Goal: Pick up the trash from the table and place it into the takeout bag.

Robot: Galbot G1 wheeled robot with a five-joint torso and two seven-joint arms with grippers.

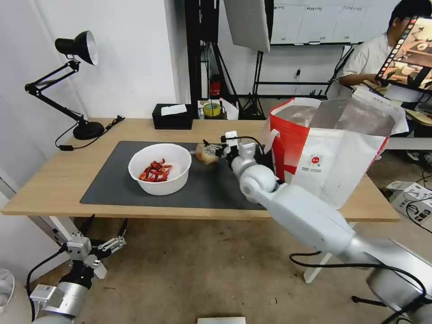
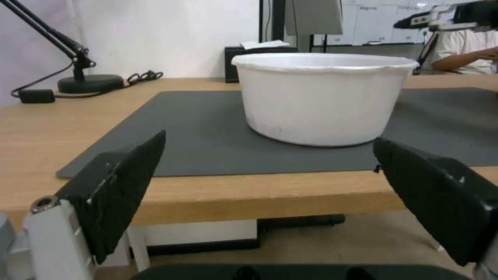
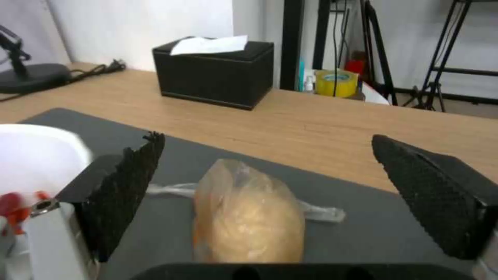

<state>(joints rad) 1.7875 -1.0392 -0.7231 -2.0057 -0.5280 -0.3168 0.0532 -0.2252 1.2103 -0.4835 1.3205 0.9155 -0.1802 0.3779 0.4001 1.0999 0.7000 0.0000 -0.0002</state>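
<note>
Straddling plastic bag [image 3: 249, 217], right gripper [image 3: 270, 202] spread

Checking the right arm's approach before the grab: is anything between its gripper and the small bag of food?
Nothing visible. The right gripper is open with the small plastic bag lying on the dark mat between its fingers. The white bowl sits off to one side. The left gripper is held in front of the table edge.

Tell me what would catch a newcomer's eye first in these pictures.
Probably the takeout bag, standing open at the table's right end. Next, the right pincer, open over the small beige-filled plastic bag on the dark grey mat, beside the white bowl of red crayfish shells. The left pincer is held open in front of the table's front edge.
</note>
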